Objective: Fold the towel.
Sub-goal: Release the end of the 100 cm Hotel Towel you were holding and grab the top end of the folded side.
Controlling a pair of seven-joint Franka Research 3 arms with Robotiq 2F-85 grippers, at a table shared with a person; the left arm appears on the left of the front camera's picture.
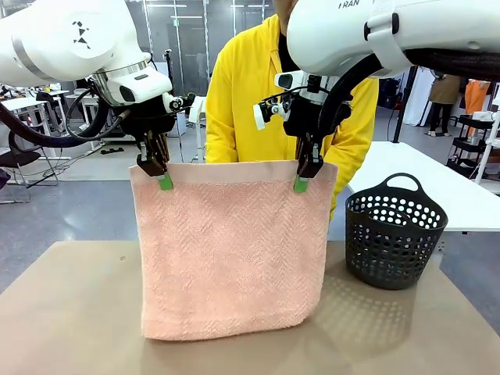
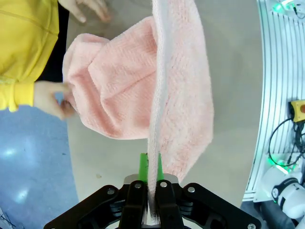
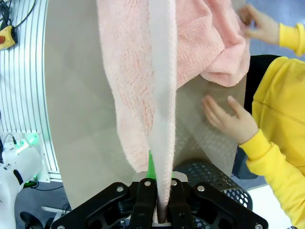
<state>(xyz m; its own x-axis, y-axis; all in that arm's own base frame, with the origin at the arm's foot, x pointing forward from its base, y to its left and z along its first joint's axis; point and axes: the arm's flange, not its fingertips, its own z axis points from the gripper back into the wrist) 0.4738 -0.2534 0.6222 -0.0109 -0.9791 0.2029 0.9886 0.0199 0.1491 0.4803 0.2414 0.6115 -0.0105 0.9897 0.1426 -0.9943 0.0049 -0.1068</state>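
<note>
1. Tan matte tabletop (image 1: 70,312), smooth. Grey glossy workshop floor behind it.
2. From my seat: left gripper (image 1: 165,181), black fingers w/ green pads, is pinched tight on the towel (image 1: 226,258) at its top-left corner. Left wrist view shows the hem squeezed flat betw. the pads.
3. Right gripper (image 1: 301,183), same build, is clamped on the top edge near the other corner.
4. Towel hangs as a flat, near-square sheet betw. both grippers, and its lower end reaches the table. Light pink terry, herringbone weave, fuzzy nap. Hem band (image 1: 234,172) along the top is plain, smoother and paler.
5. Wrist views: the far part of the cloth lies bunched on the table. One hand (image 2: 50,98) of the person pinches it there. Another hand (image 3: 228,119) hovers over the tabletop, fingers loosely curved.
6. Person (image 1: 242,86) in a yellow sweatshirt stands right behind the towel.
7. Basket (image 1: 394,234): black plastic, round, tapered, walls perforated w/ round holes, loop handle. It sits on the table to the towel's right, apart from it.
8. Writing: "RAN" reads on the right arm's white shell (image 1: 349,4), rest cut off by the frame. Black geometric mark (image 1: 80,33) on the left arm.
</note>
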